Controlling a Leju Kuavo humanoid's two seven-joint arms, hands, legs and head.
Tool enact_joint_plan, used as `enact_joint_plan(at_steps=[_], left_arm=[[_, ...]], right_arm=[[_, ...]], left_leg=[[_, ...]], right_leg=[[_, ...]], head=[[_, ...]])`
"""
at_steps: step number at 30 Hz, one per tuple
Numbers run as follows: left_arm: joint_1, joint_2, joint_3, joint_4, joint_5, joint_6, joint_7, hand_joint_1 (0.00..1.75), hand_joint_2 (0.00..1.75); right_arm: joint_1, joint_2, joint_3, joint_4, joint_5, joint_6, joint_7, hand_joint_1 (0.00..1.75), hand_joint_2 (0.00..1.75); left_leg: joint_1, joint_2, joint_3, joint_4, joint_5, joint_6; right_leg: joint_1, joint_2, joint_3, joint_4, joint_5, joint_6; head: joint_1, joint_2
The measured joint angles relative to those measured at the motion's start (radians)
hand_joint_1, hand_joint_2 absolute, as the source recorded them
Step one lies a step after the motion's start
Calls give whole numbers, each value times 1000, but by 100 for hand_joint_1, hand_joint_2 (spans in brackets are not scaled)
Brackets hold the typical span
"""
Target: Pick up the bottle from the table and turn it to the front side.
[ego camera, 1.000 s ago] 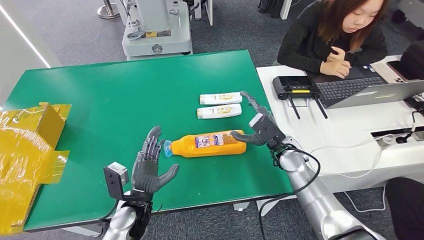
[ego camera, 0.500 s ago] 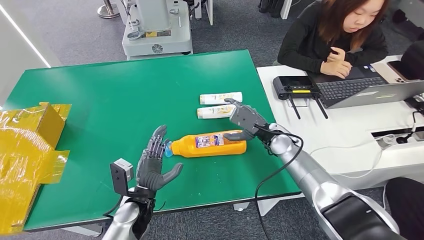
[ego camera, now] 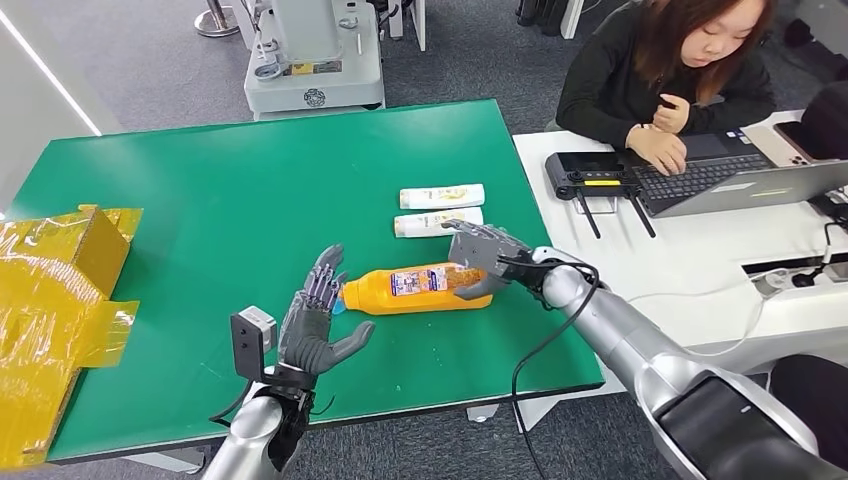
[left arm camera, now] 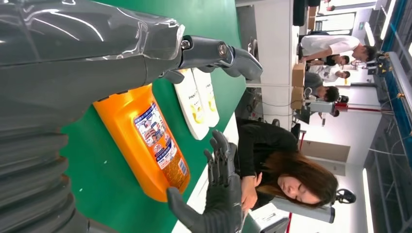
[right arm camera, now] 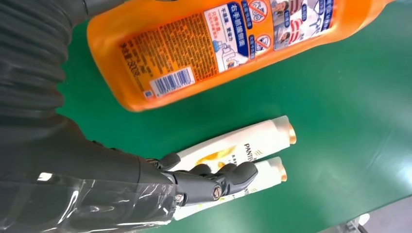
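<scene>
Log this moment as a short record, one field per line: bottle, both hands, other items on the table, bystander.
bottle: orange bottle lying on its side on the green table, barcode label facing up
right hand: at the bottle's base end, fingers spread over it, no firm grip visible
left hand: open, palm toward the cap end, beside the bottle
other items: two white shampoo bottles lying side by side beyond the orange one; yellow packaging at the table's left edge
bystander: person at a laptop on the white desk

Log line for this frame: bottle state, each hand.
orange bottle: lying on green table, back label up | left hand: open at cap end | right hand: open over base end
</scene>
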Motion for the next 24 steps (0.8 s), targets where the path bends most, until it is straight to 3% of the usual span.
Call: enact_joint_plan(at_steps=[10,18,24], left_arm=[[-21,2,0,-2,-8,9,-12,0,175],[-21,-1,0,-17,3,-27,17,0,175],[-21,-4,-1,-18,14,-37,15,0,175]], right_arm=[[-90,-17,76,21,-14,-6,11,0,175],[-158,-6,149,50,-67,100,60,0,175],[-180,20,210,71,-70,117,80,0,175]], left_leg=[[0,0,0,0,0,0],[0,0,0,0,0,0],[0,0,0,0,0,0]], right_leg=[[0,0,0,0,0,0],[0,0,0,0,0,0],[0,0,0,0,0,0]], head=[[0,0],[0,0],[0,0]])
